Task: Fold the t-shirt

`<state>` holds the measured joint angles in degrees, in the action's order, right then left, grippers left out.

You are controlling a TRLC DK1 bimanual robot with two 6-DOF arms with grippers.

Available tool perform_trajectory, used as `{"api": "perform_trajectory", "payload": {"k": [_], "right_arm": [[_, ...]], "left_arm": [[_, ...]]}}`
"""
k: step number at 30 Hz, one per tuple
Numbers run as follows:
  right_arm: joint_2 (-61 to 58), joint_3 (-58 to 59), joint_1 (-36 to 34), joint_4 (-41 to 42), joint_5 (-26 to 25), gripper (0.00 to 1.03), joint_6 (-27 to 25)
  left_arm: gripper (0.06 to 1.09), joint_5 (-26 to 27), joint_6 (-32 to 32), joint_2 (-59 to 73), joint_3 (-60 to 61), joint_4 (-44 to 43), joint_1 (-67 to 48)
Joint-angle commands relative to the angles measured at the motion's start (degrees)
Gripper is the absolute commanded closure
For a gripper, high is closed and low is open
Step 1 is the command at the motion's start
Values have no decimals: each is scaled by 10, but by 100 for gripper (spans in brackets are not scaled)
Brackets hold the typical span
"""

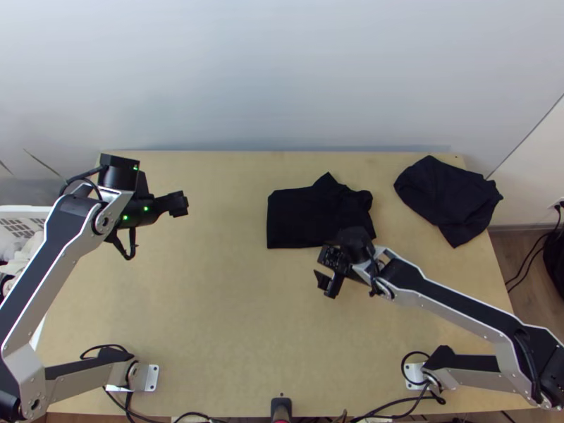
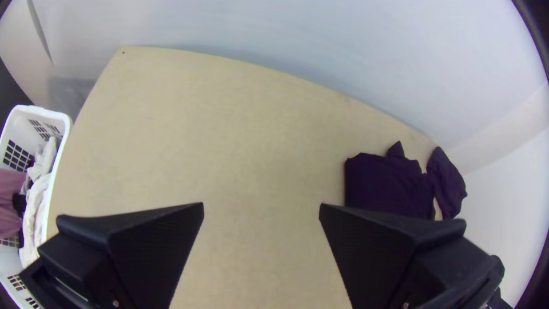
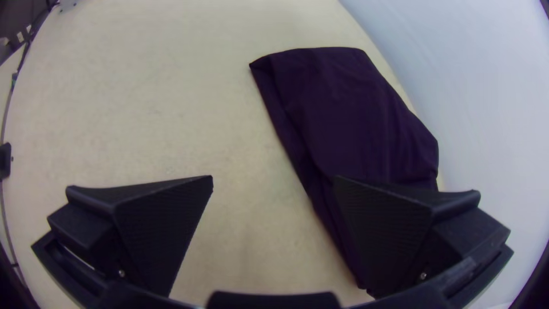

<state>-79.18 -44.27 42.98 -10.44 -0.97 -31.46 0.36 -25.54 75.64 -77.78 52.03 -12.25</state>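
Note:
The black t-shirt (image 1: 310,215) lies folded into a rough rectangle at mid-table, its right part rumpled with a corner sticking up the picture. At its lower right edge in the top view is my right gripper (image 1: 329,280), open. In the right wrist view my right gripper (image 3: 273,180) has its fingers wide apart, one over part of the dark cloth (image 3: 354,114). My left gripper (image 1: 180,204) stands over the table's left part, well away from the shirt. The left wrist view shows my left gripper (image 2: 261,207) open with bare table between its fingers and the shirt (image 2: 383,186) beyond.
A second black cloth (image 1: 450,197) lies bunched at the table's far right corner. A white basket (image 2: 60,123) holding clothes stands beside the table's left edge. Bare wood (image 1: 211,303) spreads between the two arms. A wall runs behind the table's far edge.

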Motion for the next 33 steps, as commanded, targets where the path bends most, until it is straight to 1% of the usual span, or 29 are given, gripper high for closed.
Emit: {"api": "perform_trajectory", "payload": {"k": [1, 3, 5, 8, 10, 19, 22, 31, 33], "right_arm": [[-20, 75, 10, 109, -5, 4, -81], [-37, 90, -4, 178, -5, 4, -109], [-61, 96, -20, 241, -5, 4, -122], [-88, 101, -34, 302, -9, 4, -153], [-104, 104, -35, 340, -21, 4, -163], [-154, 95, -37, 400, -38, 4, -189], [-163, 88, -37, 403, -47, 4, -190], [-195, 74, -47, 415, -48, 4, -229], [-208, 68, -46, 428, -63, 4, -238]], "left_arm": [[10, 0, -11, -15, 28, -11, 5], [10, 0, -12, -15, 31, -12, 5], [10, 0, -13, -15, 31, -14, 5], [10, 0, -12, -15, 31, -14, 6], [10, -1, -11, -15, 31, -14, 7], [10, 0, -11, -9, 29, -17, 9], [10, 0, -11, -7, 27, -17, 10], [10, 0, -9, 0, 21, -17, 12], [10, 0, -9, 0, 20, -17, 13]]}}
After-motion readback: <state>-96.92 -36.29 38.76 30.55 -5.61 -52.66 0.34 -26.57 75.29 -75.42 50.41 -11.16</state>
